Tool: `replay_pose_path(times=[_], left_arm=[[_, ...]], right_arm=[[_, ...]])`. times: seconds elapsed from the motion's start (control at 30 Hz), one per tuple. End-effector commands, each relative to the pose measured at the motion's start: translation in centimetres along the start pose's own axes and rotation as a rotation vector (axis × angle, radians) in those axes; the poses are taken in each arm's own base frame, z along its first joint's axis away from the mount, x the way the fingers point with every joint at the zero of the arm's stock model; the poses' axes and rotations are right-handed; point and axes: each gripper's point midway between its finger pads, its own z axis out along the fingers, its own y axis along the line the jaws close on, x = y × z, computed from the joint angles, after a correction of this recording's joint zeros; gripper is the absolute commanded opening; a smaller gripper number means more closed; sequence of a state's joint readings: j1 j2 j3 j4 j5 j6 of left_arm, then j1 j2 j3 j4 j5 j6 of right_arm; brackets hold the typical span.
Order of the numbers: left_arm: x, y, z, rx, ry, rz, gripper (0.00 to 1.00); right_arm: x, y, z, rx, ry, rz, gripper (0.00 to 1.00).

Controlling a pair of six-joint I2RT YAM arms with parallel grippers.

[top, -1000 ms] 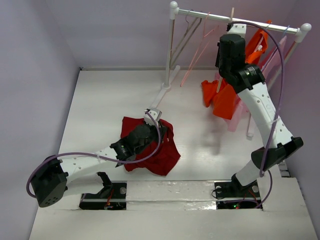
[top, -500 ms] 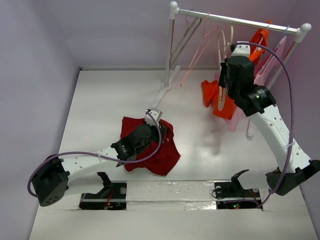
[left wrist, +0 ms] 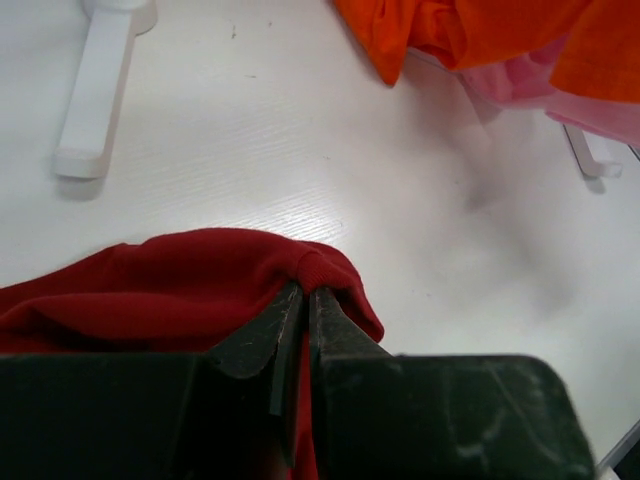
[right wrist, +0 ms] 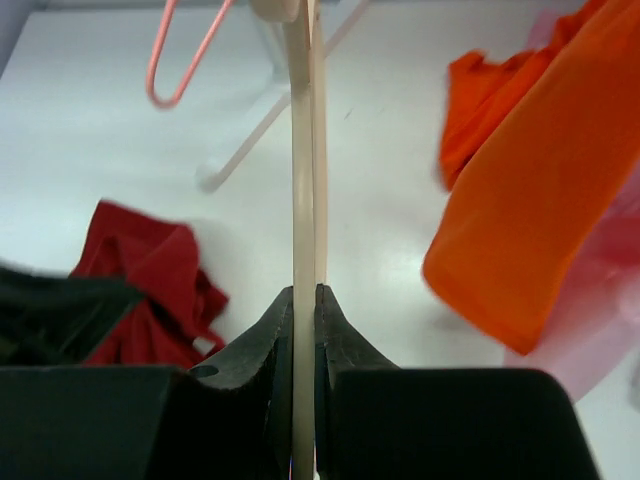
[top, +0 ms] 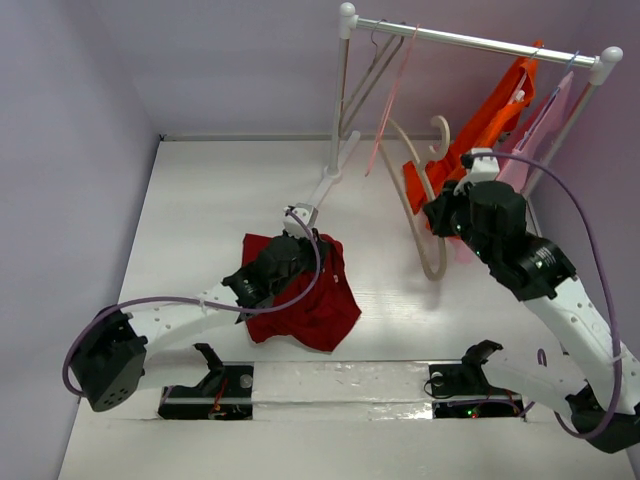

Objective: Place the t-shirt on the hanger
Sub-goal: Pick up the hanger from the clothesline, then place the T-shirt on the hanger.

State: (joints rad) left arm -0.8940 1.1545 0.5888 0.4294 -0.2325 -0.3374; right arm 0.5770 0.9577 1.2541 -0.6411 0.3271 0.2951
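Note:
The red t-shirt (top: 305, 295) lies crumpled on the white table, left of centre. My left gripper (top: 312, 243) is shut on a fold at its far edge; the left wrist view shows the jaws (left wrist: 305, 292) pinching the red cloth (left wrist: 180, 280). My right gripper (top: 432, 215) is shut on the cream-beige hanger (top: 430, 265), held off the rail in the air right of the shirt, hook up. In the right wrist view the hanger (right wrist: 303, 150) runs edge-on between the closed fingers (right wrist: 305, 295), with the red shirt (right wrist: 150, 290) below left.
A white clothes rack (top: 470, 40) stands at the back right, its foot (top: 325, 185) near the shirt. An orange garment (top: 480, 130) and a pink one (top: 545, 120) hang on it, beside a thin pink hanger (top: 390, 100) and grey hangers (top: 370, 75).
My right arm has brought the cream hanger down off the rail and forward toward the table's middle. The left gripper has shifted slightly farther back, still holding the shirt.

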Motion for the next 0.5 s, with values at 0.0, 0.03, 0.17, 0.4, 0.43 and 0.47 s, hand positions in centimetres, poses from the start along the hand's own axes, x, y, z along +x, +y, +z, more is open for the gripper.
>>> replay_pose_path(times=[0.0, 0.03, 0.17, 0.4, 0.43, 0.47], left_arm=[[-3.2, -1.0, 1.2, 0.042, -0.067, -0.061, 0.0], [-3.4, -0.9, 1.5, 0.037, -0.07, -0.065, 0.0], [-4.1, 0.4, 2.4, 0.01, -0.085, -0.081, 0.0], [-5.3, 2.6, 3.4, -0.043, -0.102, -0.086, 0.0], [-5.3, 2.6, 3.6, -0.045, -0.099, -0.079, 0.0], [-5.8, 3.0, 3.7, -0.057, -0.106, -0.081, 0.0]], right_arm=[[2.9, 1.8, -1.4, -0.105, 0.074, 0.056, 0.0], [3.5, 2.0, -1.7, -0.123, 0.091, 0.061, 0.0], [6.3, 3.3, -3.4, -0.218, 0.174, 0.077, 0.0], [9.5, 4.5, -7.5, -0.36, 0.275, 0.078, 0.0], [9.3, 4.3, -8.3, -0.371, 0.262, 0.083, 0.0], [9.2, 4.1, -9.0, -0.377, 0.268, 0.081, 0.0]])
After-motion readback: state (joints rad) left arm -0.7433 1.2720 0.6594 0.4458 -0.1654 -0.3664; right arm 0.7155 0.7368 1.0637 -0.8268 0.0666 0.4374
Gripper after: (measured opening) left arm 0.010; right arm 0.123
